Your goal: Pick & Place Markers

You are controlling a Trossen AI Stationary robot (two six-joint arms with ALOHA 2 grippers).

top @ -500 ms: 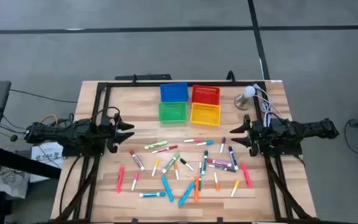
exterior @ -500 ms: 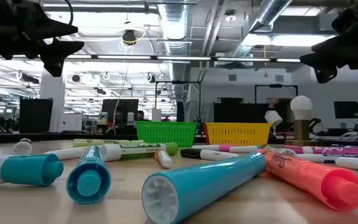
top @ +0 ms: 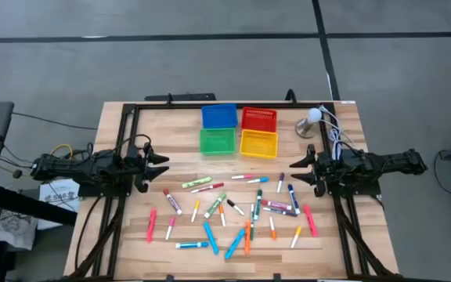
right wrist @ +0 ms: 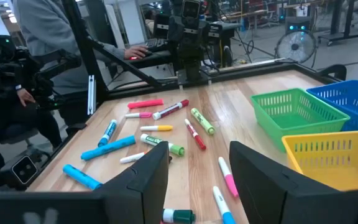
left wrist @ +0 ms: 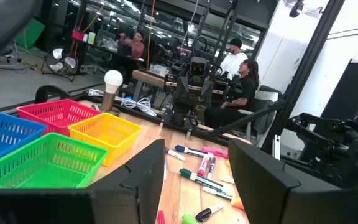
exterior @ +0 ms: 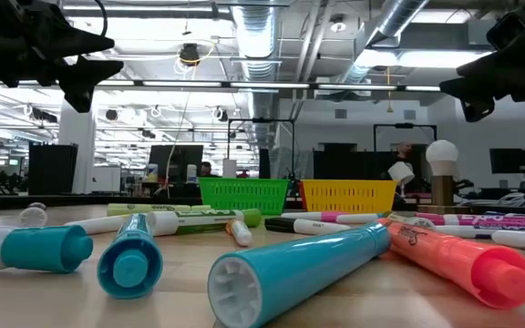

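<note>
Nothing differs: both end effectors still hover open, markers [top: 227, 208] unmoved.

1. We find no shift among the markers [top: 233, 205] on the worktop [top: 180, 149]; each lies as it did half a second ago.
2. Left gripper [top: 160, 166] and right gripper [top: 300, 170] hang where they were, jaws parted as before.
3. In the low view, only a person [exterior: 401, 165] far behind the yellow bin [exterior: 348, 195] appears slightly shifted.
</note>
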